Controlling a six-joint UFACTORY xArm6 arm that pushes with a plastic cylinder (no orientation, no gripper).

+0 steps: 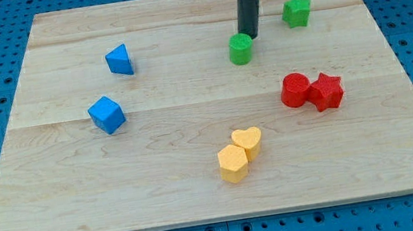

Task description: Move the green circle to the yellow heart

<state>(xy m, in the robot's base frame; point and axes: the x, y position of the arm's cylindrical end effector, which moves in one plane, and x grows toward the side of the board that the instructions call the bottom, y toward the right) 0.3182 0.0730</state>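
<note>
The green circle (241,48) is a small green cylinder above the board's middle. My tip (249,35) is at the lower end of the dark rod and sits right at the circle's upper right side, touching or nearly touching it. The yellow heart (248,140) lies lower on the board, almost straight below the circle, pressed against a yellow hexagon (233,163) at its lower left.
A green star (296,11) lies at the upper right. A red circle (295,90) and a red star (326,90) touch at the right. A blue triangle (119,60) and a blue cube (106,114) lie at the left. The wooden board (81,206) rests on a blue pegboard.
</note>
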